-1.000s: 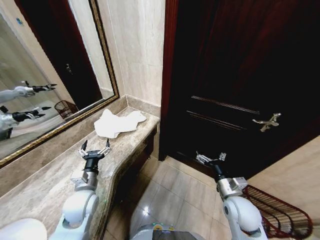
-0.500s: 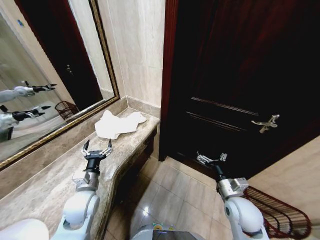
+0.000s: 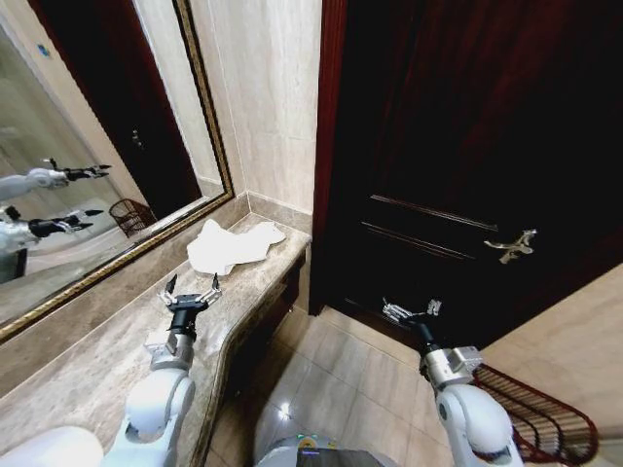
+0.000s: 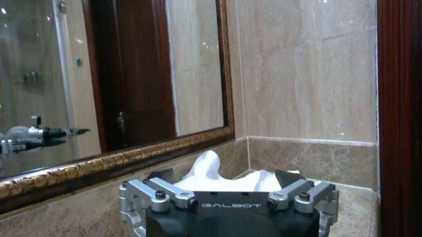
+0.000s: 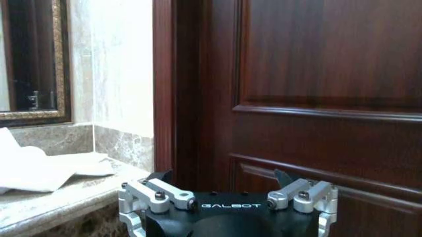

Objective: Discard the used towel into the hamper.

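Note:
The used towel (image 3: 230, 248) is a crumpled white cloth lying at the far end of the marble counter (image 3: 88, 365), by the wall corner. My left gripper (image 3: 191, 292) hovers open over the counter, a short way before the towel (image 4: 214, 174), with nothing between its fingers. The hamper (image 3: 541, 416), a reddish-brown wire basket, stands on the floor at the lower right. Over the floor in front of the dark door, my right gripper (image 3: 411, 309) is held open and empty. Off to one side in the right wrist view lies the towel (image 5: 39, 170).
A gold-framed mirror (image 3: 78, 175) runs along the counter's left and reflects both arms and the hamper. A dark wooden door (image 3: 467, 146) with a metal lever handle (image 3: 511, 245) closes off the front. The tiled floor (image 3: 341, 379) lies between counter and hamper.
The whole view has shifted slightly, so the camera moved. The towel still lies where it was on the counter. Both grippers have stayed open and empty.

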`<state>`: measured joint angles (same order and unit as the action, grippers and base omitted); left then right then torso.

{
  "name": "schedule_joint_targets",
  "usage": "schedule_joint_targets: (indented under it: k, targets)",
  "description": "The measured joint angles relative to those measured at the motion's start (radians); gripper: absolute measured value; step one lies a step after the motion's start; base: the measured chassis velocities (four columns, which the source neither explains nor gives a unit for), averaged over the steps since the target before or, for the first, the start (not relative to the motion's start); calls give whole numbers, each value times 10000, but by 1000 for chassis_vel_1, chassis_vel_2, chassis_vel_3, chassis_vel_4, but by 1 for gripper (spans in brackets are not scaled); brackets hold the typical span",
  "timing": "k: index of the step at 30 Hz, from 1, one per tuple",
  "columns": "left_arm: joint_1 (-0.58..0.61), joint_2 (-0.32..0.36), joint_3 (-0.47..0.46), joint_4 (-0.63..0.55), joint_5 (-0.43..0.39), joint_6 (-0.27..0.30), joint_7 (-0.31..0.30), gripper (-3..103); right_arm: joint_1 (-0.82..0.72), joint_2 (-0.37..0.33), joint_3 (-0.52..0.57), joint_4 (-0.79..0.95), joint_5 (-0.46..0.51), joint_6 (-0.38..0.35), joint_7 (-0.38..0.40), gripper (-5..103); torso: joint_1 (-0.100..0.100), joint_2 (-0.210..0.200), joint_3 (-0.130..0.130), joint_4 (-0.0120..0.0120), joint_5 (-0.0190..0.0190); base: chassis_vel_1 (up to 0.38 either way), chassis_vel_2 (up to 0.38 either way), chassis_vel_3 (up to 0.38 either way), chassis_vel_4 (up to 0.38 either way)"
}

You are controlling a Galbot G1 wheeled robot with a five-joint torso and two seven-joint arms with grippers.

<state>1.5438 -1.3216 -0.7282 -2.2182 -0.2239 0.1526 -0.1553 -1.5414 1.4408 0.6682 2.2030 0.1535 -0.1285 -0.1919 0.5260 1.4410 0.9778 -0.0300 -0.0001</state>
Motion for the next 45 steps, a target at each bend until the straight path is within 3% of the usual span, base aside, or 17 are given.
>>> schedule_joint_targets:
  k: [4,9,16,22,24,25,28,29,31,33,44,45]
  targets:
    - [-176,232,-63,-42,-161,384,-134,100,160,-135,-134,-142,2,-53,-18,100,19,38,23,2,0,0,0,0,0]
    - [-1124,990,157,65,-1186,1595,-626,100,242,-283,-229,-460,57,-29,-62,100,24,51,29,0,1,0,0,0,0]
    - [-3376,2234,1464,1694,-2626,2675,-1802,100,54,-519,-178,-574,43,28,-25,100,12,18,15,0,-1,0,0,0,0]
    - [-5322,2770,2756,3049,-3147,3400,-2541,100,202,-668,-230,-553,-19,-198,117,100,3,-1,3,-1,1,0,0,0,0]
    - [-6268,2829,3452,3720,-3710,4184,-3243,100,330,-684,-300,-607,-123,-275,186,100,-1,-11,-2,-1,0,0,0,0,0]
    - [-6268,2829,3452,3720,-3710,4184,-3243,100,330,-684,-300,-607,-123,-275,186,100,-1,-11,-2,-1,0,0,0,0,0]
    - [-7451,2622,4280,4688,-4828,5012,-4658,100,496,-667,-372,-809,-217,-322,243,100,-7,-21,-9,-1,2,0,0,0,0]
    - [-7451,2622,4280,4688,-4828,5012,-4658,100,496,-667,-372,-809,-217,-322,243,100,-7,-21,-9,-1,2,0,0,0,0]
    - [-8033,2389,4700,5367,-5239,5185,-5353,100,615,-648,-376,-971,-244,-323,245,100,-11,-27,-11,-2,1,0,0,0,0]
    - [-8533,2213,5074,5960,-5662,5268,-5664,100,714,-646,-373,-1125,-243,-322,245,100,-13,-32,-14,0,4,0,0,0,0]
    - [-9709,1509,6075,7794,-5651,5089,-5898,102,797,-610,-253,-1456,-215,-140,272,100,-21,-46,-24,0,4,0,0,0,0]
    - [-9739,1448,6121,7907,-5573,5033,-5917,96,787,-580,-233,-1497,-216,-98,273,100,-21,-47,-24,0,3,0,0,0,0]
